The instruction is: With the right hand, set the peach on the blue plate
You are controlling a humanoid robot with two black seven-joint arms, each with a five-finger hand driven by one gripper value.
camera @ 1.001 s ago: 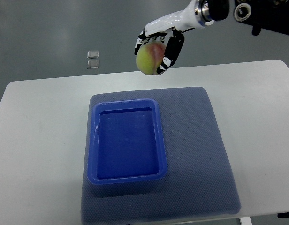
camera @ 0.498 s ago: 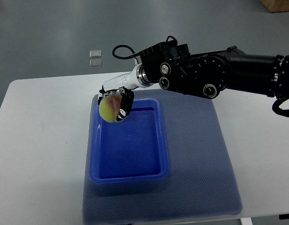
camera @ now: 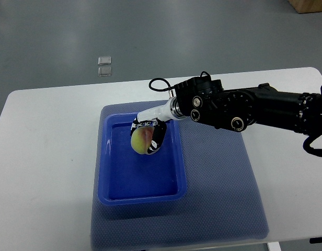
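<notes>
A yellow-green peach (camera: 141,140) with a red blush is held in my right hand (camera: 147,139), whose fingers are curled around it. The hand hangs over the upper middle of the blue plate (camera: 107,178), a deep rectangular tray, and I cannot tell whether the peach touches its floor. My black right arm (camera: 239,107) reaches in from the right edge. The left arm does not show.
The blue plate lies on a grey-blue mat (camera: 218,183) on a white table (camera: 46,157). Two small clear squares (camera: 104,66) lie on the grey floor beyond the table's far edge.
The right hand carried the peach from above the table's far edge down and left, then lowered it to the right into the plate's upper middle. The arm has stretched across the mat.
</notes>
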